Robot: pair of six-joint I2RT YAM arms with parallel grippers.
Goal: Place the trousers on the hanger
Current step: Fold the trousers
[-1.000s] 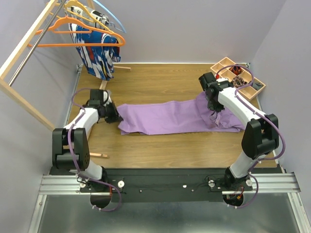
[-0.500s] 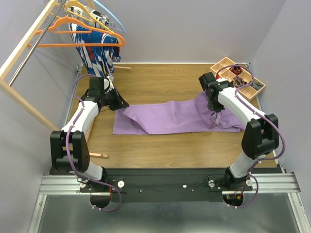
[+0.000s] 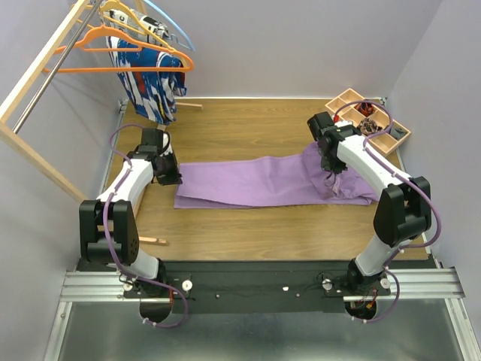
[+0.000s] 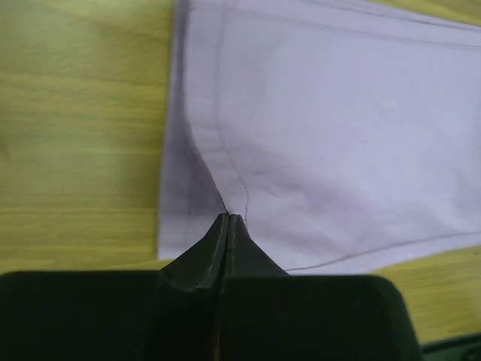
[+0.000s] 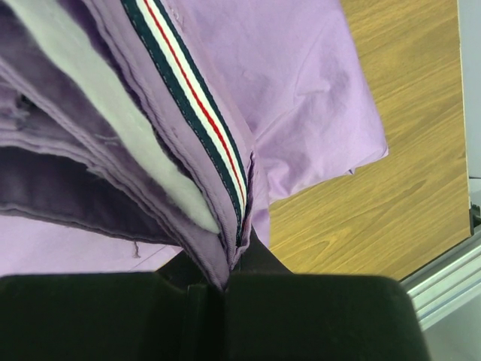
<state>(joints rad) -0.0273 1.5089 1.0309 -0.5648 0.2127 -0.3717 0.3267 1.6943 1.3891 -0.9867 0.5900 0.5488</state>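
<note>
The lilac trousers (image 3: 263, 180) lie stretched left to right across the wooden table. My left gripper (image 3: 171, 179) sits low at the leg end, and in the left wrist view its jaws (image 4: 228, 218) are shut with the hem of the trousers (image 4: 338, 135) pulled up into the tips. My right gripper (image 3: 331, 171) is shut on the waist end. The right wrist view shows my right gripper (image 5: 233, 259) with the striped waistband (image 5: 188, 98) bunched between its fingers. The bright orange hanger (image 3: 128, 60) hangs on the rack at the back left, apart from both grippers.
A wooden rack (image 3: 37, 83) stands at the left. It carries a blue, white and red patterned garment (image 3: 150, 86), a yellow hanger (image 3: 124, 13) and a light blue hanger (image 3: 173, 30). A wooden compartment tray (image 3: 372, 120) sits at the back right. A small wooden stick (image 3: 154, 241) lies near the left arm's base.
My left gripper raised the leg end towards the back, folding it over, then came back down and left. The hem is still held up. The right arm has not moved.
</note>
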